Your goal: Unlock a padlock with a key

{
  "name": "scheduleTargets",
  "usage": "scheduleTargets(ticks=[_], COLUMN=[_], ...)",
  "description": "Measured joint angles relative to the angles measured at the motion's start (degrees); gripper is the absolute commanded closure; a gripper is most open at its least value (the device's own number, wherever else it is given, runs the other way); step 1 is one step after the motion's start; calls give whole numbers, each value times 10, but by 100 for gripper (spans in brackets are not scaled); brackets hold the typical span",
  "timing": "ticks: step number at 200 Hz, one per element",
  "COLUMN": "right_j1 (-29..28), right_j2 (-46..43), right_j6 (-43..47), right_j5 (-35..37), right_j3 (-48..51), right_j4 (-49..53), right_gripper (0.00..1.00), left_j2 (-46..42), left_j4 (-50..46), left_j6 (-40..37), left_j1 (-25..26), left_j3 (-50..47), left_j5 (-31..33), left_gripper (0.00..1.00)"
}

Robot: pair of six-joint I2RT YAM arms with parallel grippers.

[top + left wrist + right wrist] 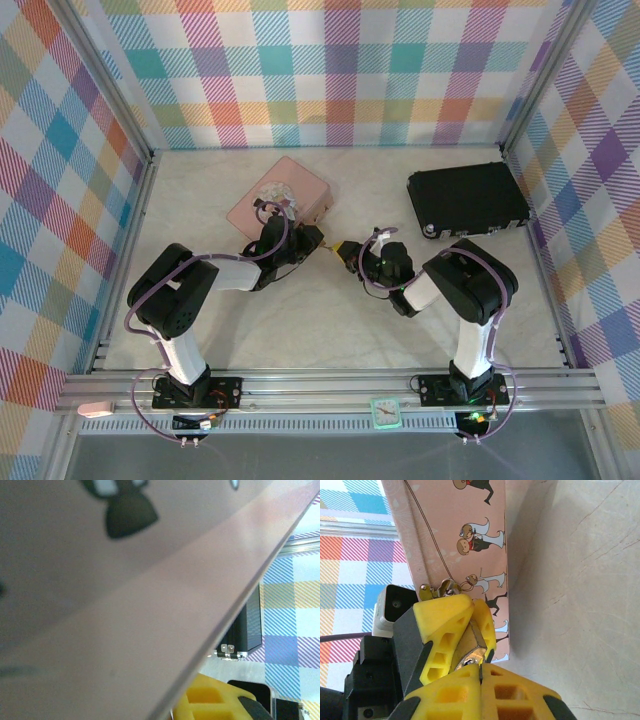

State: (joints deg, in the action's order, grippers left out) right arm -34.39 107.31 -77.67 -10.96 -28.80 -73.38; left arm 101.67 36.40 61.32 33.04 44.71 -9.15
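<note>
The small brass padlock (473, 632) is clamped between the yellow fingers (442, 622) of my left gripper (322, 243), beside the pink tin. Its metal shackle (431, 591) pokes out above those fingers. My right gripper (481, 676) is shut and presses up against the padlock's silver keyhole end (470, 658). A thin dark sliver, the key (481, 668), shows between its fingers; the rest of the key is hidden. In the top view both grippers meet tip to tip at the padlock (335, 247), with the right gripper (349, 252) coming from the right.
The pink tin (280, 195) with cartoon figures stands right behind the left gripper and crowds the left wrist view (125, 605). A black case (468, 198) lies at the back right. Plaid walls close in the table on three sides.
</note>
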Motion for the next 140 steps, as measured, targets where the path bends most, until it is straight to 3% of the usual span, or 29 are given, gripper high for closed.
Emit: scheduleTargets(ticks=[140], right_j1=[-1], right_j2=[9], right_j6=[-30], right_j5=[-1], right_j3=[3], right_j4=[-27], right_gripper=[100], left_j2=[0], left_j4=[1], left_j6=[7], left_j1=[4], left_j3=[0], left_j5=[7], left_gripper=[100])
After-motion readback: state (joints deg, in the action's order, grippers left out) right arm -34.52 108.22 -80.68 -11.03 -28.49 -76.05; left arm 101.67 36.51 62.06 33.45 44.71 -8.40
